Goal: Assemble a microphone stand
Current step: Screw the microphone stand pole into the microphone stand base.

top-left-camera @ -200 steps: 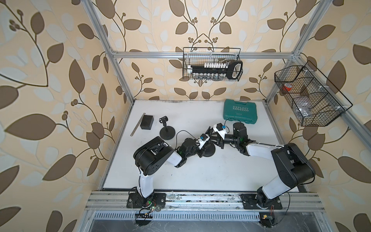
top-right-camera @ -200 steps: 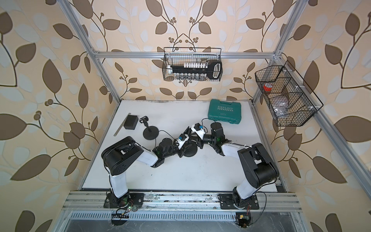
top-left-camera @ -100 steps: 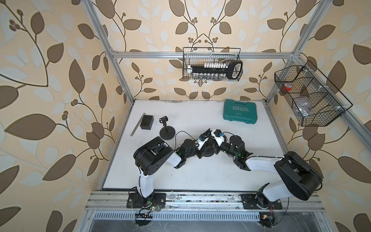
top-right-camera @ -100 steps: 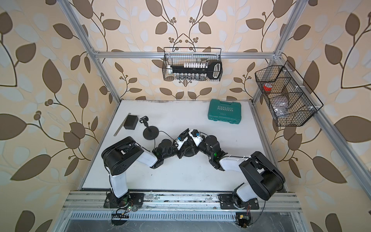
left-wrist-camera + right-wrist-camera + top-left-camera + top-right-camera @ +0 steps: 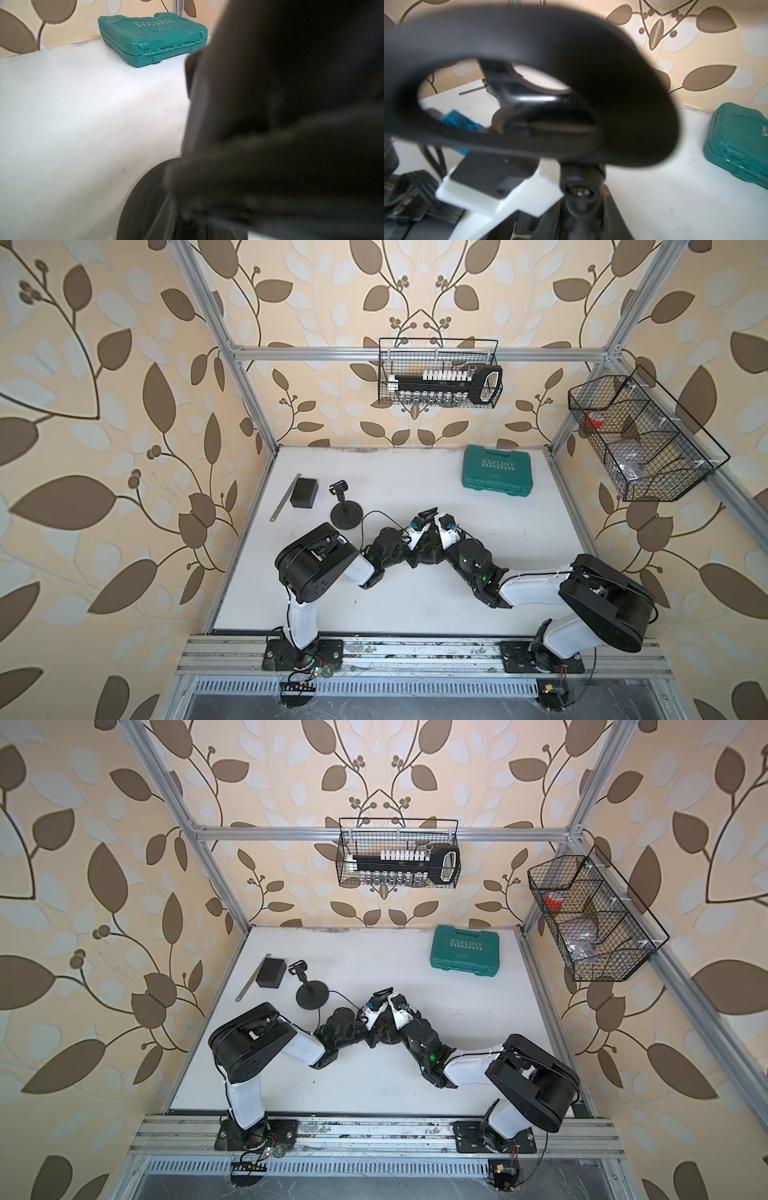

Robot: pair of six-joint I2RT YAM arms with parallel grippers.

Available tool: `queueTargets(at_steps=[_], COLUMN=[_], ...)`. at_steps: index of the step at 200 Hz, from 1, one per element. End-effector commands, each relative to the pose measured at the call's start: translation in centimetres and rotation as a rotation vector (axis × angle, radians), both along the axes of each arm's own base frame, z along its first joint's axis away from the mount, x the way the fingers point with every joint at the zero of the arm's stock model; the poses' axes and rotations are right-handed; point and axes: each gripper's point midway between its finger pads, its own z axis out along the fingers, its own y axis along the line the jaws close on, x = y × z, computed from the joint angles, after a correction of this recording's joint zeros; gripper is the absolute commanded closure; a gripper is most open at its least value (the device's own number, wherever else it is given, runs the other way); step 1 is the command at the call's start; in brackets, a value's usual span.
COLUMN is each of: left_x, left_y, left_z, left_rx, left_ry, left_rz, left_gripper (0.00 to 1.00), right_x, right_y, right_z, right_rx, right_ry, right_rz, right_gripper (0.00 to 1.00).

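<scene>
Black plastic ring clip (image 5: 550, 41) on its upright (image 5: 580, 178), seen close in the right wrist view. The right gripper (image 5: 581, 225) appears to have its jaws clamped high on that upright, as far as the dark fingers at the picture's edge allow a judgement. Left gripper (image 5: 412, 559): jaws together; what they pinch, if anything, is hidden under the two wrists. The round base (image 5: 145, 207) lies flat on the white table (image 5: 374, 605), near mid-table, beneath the meeting grippers. Step in hand, by inference: screwing the clip's joint tight on the upright. To do it well, keep the clip's joint in line with the upright, let the left arm hold the stand against turning, and turn the joint in short twists, letting go and gripping again; a tilted joint would likely bind. A second stand (image 5: 346, 517), complete, stands apart to the left; the green tool case (image 5: 497, 474) lies well behind the work
</scene>
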Motion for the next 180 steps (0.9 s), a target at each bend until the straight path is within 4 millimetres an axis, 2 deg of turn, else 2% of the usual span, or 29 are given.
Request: queueTargets(at_steps=[1, 49, 69, 84, 96, 128, 180], left_x=[0.3, -0.1, -0.1, -0.1, -0.1, -0.1, 0.0], left_y=[-0.5, -0.3, -0.2, -0.2, -0.2, -0.2, -0.2], left_z=[0.6, -0.9, -1.2, -1.4, -1.6, -1.9, -2.3], left_rx=[0.015, 0.055, 0.067, 0.074, 0.078, 0.084, 0.094], left_ry=[-0.029, -0.017, -0.016, -0.014, -0.010, -0.008, -0.003], left_rz=[-0.008, -0.022, -0.025, -0.026, -0.025, -0.025, -0.025], left_gripper=[0.84, 0.86, 0.86, 0.86, 0.86, 0.86, 0.86], right_x=[-2.2, -2.4, -2.9, -2.4, -2.0, -1.2, -1.1], right_y=[0.4, 0.7, 1.0, 0.0, -0.7, -2.6, -2.3], right_z=[-5.6, -3.6, -3.0, -2.4, -2.2, -1.7, 0.3], right_rx=[-0.138, -0.086, -0.107, -0.093, -0.085, -0.047, 0.004], right_ry=[0.151, 0.155, 0.162, 0.166, 0.174, 0.191, 0.167], right_rz=[0.091, 0.258, 0.329, 0.347, 0.359, 0.427, 0.650], right_gripper=[0.94, 0.73, 0.58, 0.46, 0.41, 0.40, 0.45])
